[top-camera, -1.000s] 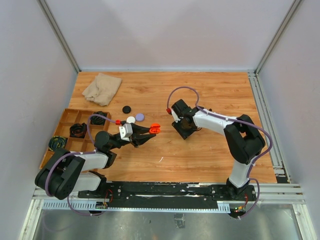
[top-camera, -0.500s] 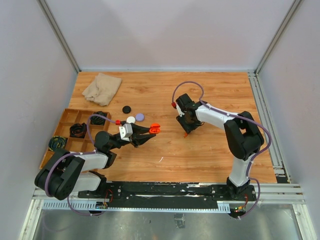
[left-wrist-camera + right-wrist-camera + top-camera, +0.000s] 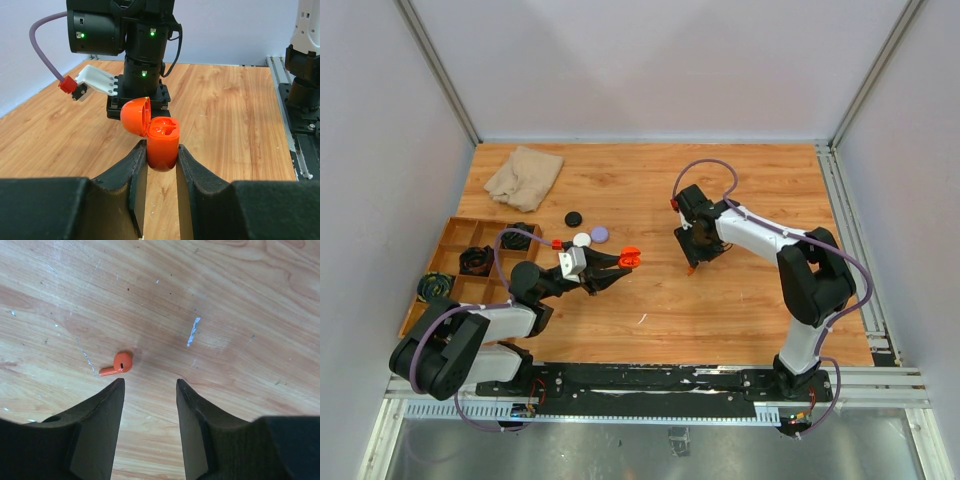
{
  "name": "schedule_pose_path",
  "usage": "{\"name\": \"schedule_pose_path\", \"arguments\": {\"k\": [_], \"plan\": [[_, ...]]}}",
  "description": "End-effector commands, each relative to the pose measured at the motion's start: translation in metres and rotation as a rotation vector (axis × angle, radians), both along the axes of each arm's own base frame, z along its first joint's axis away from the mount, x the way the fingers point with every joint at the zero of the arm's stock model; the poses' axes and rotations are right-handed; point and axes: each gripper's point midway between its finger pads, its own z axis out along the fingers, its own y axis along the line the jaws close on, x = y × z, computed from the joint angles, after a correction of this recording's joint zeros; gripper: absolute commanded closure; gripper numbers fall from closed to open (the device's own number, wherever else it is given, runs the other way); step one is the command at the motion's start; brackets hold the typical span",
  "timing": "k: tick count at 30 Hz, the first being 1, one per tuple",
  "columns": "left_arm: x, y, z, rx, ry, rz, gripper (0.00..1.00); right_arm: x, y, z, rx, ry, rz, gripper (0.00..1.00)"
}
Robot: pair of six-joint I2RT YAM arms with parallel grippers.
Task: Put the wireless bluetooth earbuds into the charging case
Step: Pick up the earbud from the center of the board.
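Just ahead of parted right gripper (image 3: 150,386), orange earbud (image 3: 120,363) on table (image 3: 235,300), left gripper (image 3: 161,154) clamping charging case (image 3: 164,133).

Earbud (image 3: 117,363) on table (image 3: 225,300), seemingly just beyond right fingers (image 3: 95,430); case (image 3: 162,145) between left fingers (image 3: 120,185), leftward

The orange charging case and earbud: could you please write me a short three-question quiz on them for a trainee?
1. Which hand grips the orange charging case: A left, B right?
2. True or false: the case is shut.
3. Fill in: the right hand hovers over an orange earbud lying on the ____.
Key: 1 A, the left hand. 2 False, it is open. 3 table.
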Motion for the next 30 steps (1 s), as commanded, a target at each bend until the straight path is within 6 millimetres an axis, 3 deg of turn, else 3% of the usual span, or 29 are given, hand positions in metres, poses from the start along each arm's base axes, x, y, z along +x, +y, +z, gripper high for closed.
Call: {"name": "schedule_pose_path", "arguments": {"k": [1,10,21,30], "plan": [[0.003,0.003,0.007,-0.009,-0.037,0.023,1.0,0.0,0.007,0.009,0.061,0.011,-0.119,0.55],[0.003,0.003,0.007,-0.007,-0.035,0.02,1.0,0.0,0.018,-0.008,0.112,0.042,-0.178,0.62],[0.002,0.002,0.007,-0.006,-0.031,0.015,1.0,-0.004,0.016,-0.031,0.08,0.087,-0.194,0.68],[0.002,0.002,0.006,-0.004,-0.026,0.01,1.0,-0.008,0.018,-0.029,0.079,0.1,-0.151,0.79]]}}
